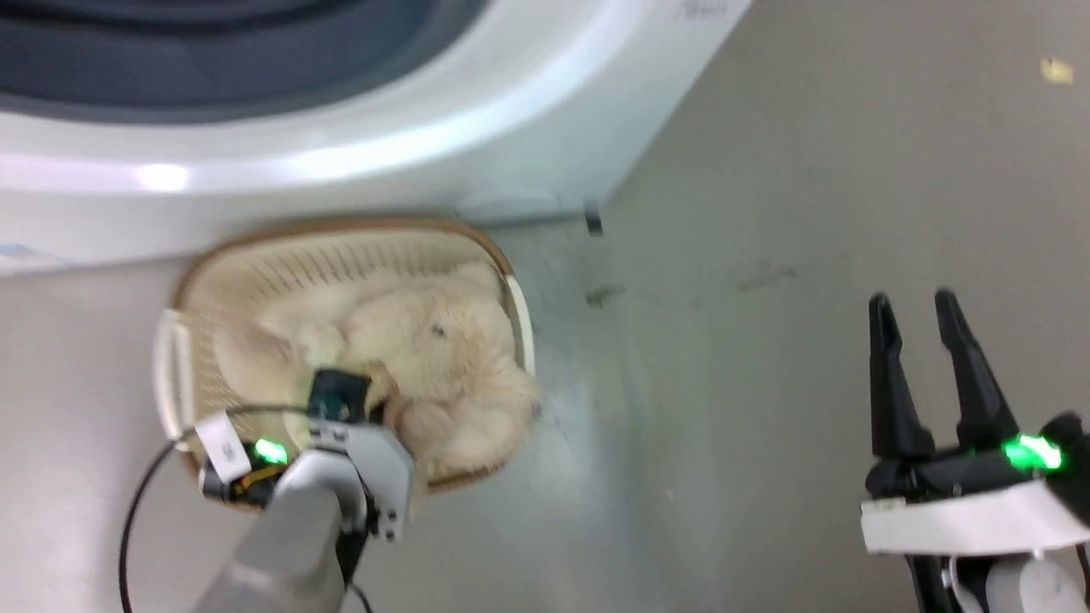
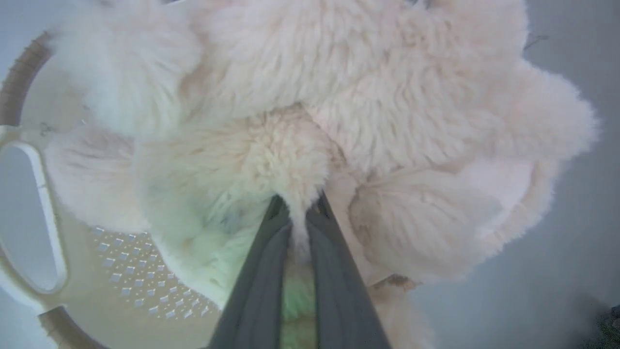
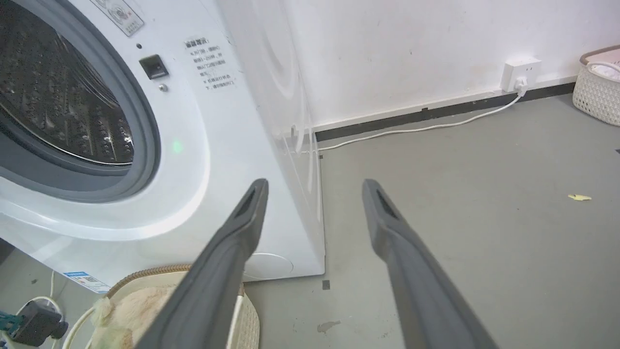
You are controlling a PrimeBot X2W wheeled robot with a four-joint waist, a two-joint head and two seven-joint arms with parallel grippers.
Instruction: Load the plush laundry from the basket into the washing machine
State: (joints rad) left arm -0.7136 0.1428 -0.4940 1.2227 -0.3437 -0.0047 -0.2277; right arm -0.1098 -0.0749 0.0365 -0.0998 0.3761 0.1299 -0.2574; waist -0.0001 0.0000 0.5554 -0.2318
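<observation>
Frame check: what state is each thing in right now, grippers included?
Plush toy: lying in the basket, a tuft pinched by the left gripper.
Basket: upright on the floor before the washing machine, toy inside.
Washing machine: opening uncovered; visible part of the drum holds no laundry.
Left gripper: shut on the plush toy.
Right gripper: open, holding nothing, above the floor.
Wall socket: white cord plugged in.

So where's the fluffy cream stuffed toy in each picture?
Head view: the fluffy cream stuffed toy lies centre-left, inside the cream perforated plastic basket.
Left wrist view: toy across top and middle, nipped by the left pincer.
Right wrist view: toy in bottom-left corner.
Shared landmark: the basket's brown rim.
</observation>
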